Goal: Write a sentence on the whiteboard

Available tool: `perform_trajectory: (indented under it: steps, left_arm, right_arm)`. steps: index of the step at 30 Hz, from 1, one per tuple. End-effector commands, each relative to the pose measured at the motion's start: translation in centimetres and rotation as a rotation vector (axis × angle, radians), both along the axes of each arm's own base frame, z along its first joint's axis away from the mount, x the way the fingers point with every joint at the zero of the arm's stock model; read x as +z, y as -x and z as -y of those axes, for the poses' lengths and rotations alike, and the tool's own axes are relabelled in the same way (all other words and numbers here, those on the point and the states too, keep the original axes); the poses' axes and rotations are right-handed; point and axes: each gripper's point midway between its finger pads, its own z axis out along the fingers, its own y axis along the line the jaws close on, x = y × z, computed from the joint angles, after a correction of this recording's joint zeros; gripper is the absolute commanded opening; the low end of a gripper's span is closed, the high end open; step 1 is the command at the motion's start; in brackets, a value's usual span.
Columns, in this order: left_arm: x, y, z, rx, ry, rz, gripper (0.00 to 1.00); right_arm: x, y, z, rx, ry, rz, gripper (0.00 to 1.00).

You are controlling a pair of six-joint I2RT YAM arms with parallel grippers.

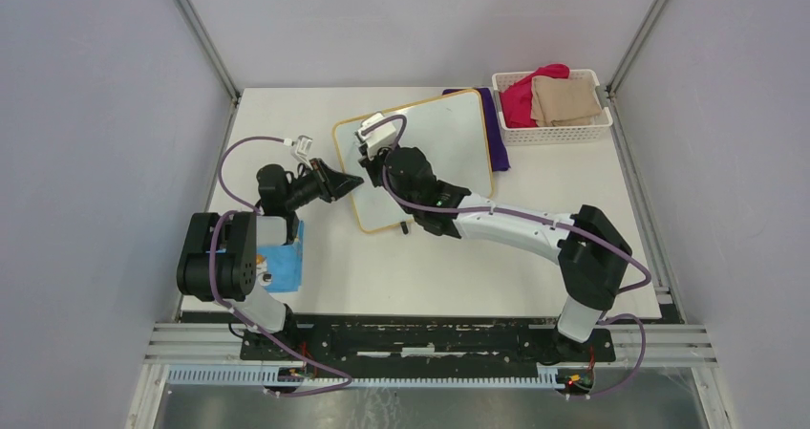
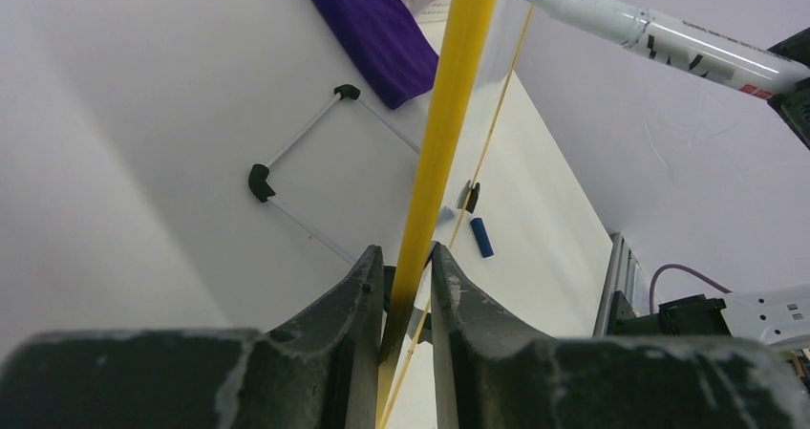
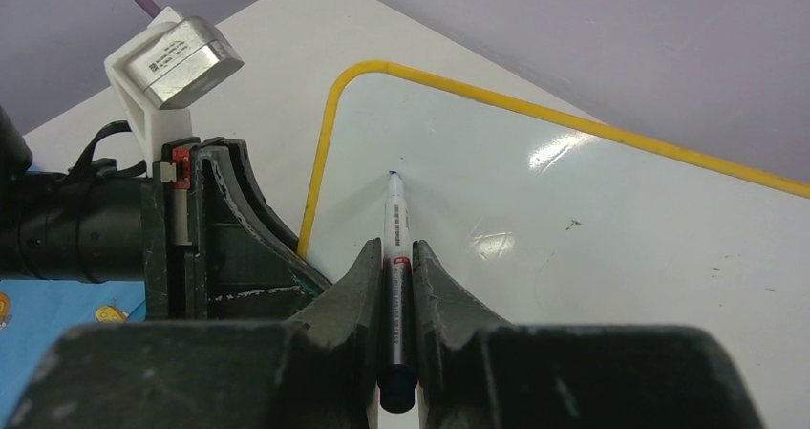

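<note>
Toward 12 o'clock on the tabletop (image 1: 449,276) lies the whiteboard (image 1: 449,142). It sits skewed, with its far right corner over a purple cloth (image 1: 497,142), and a white basket (image 1: 554,133) of clothes stands off at 2 o'clock. Your left gripper (image 2: 408,262) is clamped narrow on the board's yellow frame (image 3: 330,152) at the 9 o'clock edge, steadying it. Your right gripper (image 3: 396,252) is closed on a marker (image 3: 395,214), cap off, with the blue tip aimed at the board's 10 o'clock corner. In the right wrist view the tip looks to be at or just off the surface; you cannot tell which.

No stroke of the sentence shows: the white face is bare but for a few specks and glare. So I judge you are at the very start of the writing step, with the pen placed for the first letter. The next move calls for light, even pressure so the tip meets the board without skidding. Then make small strokes running toward 3 o'clock, leaving room below for a second line. Hold the left grip firm, since the board could pivot under the pen's push.
</note>
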Motion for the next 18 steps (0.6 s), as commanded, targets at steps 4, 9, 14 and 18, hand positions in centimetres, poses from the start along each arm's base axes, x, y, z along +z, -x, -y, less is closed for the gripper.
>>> perform_trajectory:
  steps: [4, 9, 14, 18]
  left_arm:
    - [-0.2, -0.8, -0.7, 0.036, -0.050, 0.031, 0.24]
    - [-0.3, -0.8, -0.8, 0.039, -0.053, 0.028, 0.24]
    - [-0.3, -0.9, -0.7, 0.038, -0.054, 0.031, 0.24]
    - [-0.2, -0.9, -0.7, 0.036, -0.052, 0.030, 0.24]
  right_arm:
    - [1.0, -1.7, 2.7, -0.080, -0.021, 0.014, 0.00]
    - [1.0, -2.1, 4.1, -0.113, -0.042, 0.002, 0.00]
    - [1.1, -2.4, 5.2, -0.132, -0.048, 0.005, 0.00]
    - [1.5, -1.8, 5.3, -0.106, -0.066, 0.013, 0.00]
